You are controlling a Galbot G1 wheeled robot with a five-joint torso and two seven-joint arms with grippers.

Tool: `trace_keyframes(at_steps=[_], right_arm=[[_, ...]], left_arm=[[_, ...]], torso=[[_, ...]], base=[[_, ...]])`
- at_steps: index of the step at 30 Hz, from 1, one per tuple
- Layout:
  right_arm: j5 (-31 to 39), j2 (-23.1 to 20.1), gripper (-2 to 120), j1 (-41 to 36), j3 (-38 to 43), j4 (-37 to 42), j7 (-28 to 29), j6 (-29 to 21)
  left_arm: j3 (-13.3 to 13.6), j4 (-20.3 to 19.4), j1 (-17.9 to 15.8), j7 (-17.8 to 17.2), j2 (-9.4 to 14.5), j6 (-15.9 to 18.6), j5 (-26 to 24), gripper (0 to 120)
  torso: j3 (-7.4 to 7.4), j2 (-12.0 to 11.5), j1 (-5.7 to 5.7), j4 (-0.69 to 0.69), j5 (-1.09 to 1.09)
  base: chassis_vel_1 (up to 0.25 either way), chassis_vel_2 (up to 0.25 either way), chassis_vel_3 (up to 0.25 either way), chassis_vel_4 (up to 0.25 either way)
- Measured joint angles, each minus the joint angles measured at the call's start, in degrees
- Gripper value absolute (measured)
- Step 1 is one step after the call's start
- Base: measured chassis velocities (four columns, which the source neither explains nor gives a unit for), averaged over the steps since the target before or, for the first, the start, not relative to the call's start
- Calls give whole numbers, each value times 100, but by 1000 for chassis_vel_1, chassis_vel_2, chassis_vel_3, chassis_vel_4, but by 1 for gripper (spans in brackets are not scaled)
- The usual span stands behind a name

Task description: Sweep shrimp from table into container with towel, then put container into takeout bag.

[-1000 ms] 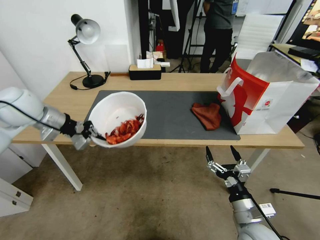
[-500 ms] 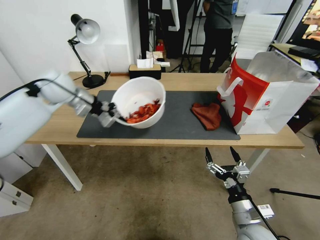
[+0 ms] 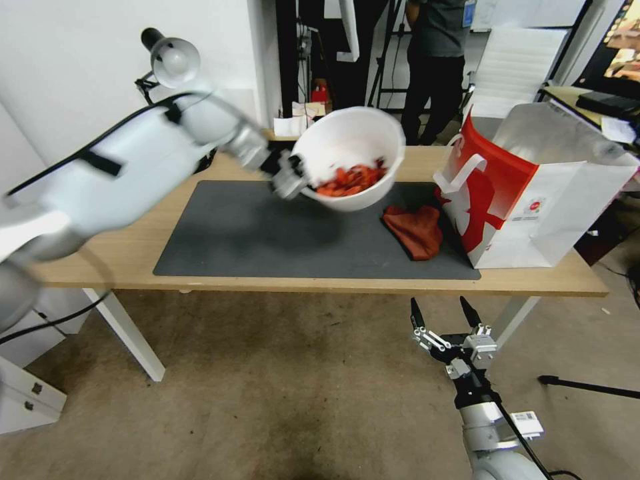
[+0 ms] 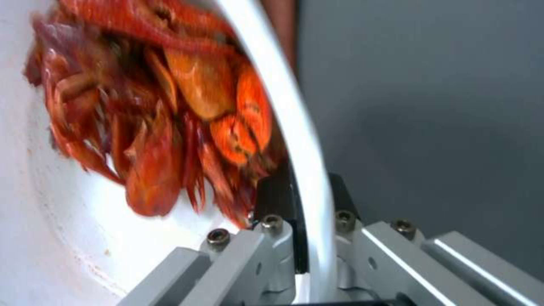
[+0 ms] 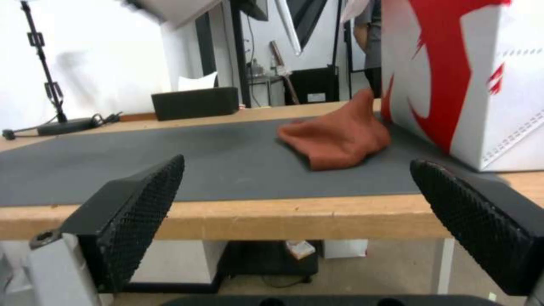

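The white container (image 3: 350,157) hangs tilted in the air over the back of the table (image 3: 133,200), with the red-orange shrimp (image 3: 352,179) heaped inside. My left gripper (image 3: 293,179) is shut on its rim; the left wrist view shows the rim (image 4: 295,140) pinched between the fingers beside the shrimp (image 4: 170,114). The takeout bag (image 3: 533,193) stands open at the table's right end, to the right of the container. The rust-red towel (image 3: 415,230) lies crumpled on the grey mat next to the bag. My right gripper (image 3: 445,315) waits open below the table's front edge.
A desk lamp (image 3: 167,60) and a black tissue box (image 5: 195,102) stand along the table's back edge. The grey mat (image 3: 267,233) covers the middle. A person stands in the room behind the table. Bare floor lies in front.
My left arm has carried the container with the shrimp up and to the right, from the table's front left corner to above the mat's back near the bag. The right arm stayed put.
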Motion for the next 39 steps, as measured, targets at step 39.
trace_keyframes(at_steps=[39], right_arm=[[-156, -27, 100, 14, -197, -274, -160, 223]], left_arm=[[806, 2407, -1036, -1226, -2374, 286, -1980, 0]], torso=[[-1, 0, -2, -1, -3]], base=[[0, 0, 0, 0]])
